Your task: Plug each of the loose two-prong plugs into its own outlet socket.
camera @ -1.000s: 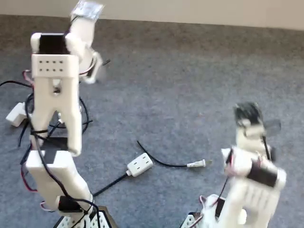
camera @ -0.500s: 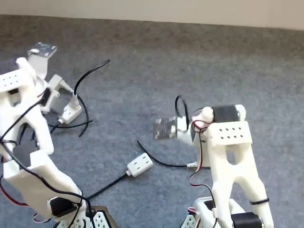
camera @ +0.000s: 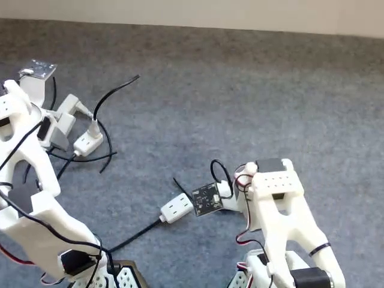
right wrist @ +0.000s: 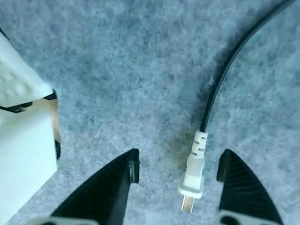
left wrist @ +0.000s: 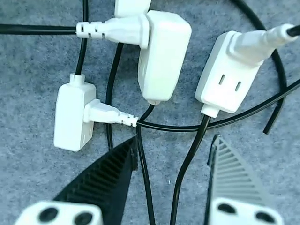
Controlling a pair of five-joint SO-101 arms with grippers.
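While the right pincer (right wrist: 178, 165) is hanging partly open astride one loose two-prong plug (right wrist: 193, 172) on the grey surface (right wrist: 117, 70), the left pincer (left wrist: 174, 144), likewise open and empty, is hovering over three white outlet blocks (left wrist: 224, 77).

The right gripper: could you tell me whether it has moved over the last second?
Yes. In the high view the right gripper swung toward the white outlet socket, which stayed put, and now hangs open over the loose plug.

Lighting: bright, even, diffuse.
Detail: grey pile carpet (right wrist: 140, 70) evenly lit; a soft, faint shadow lies just beside the white two-prong plug (right wrist: 193, 173).
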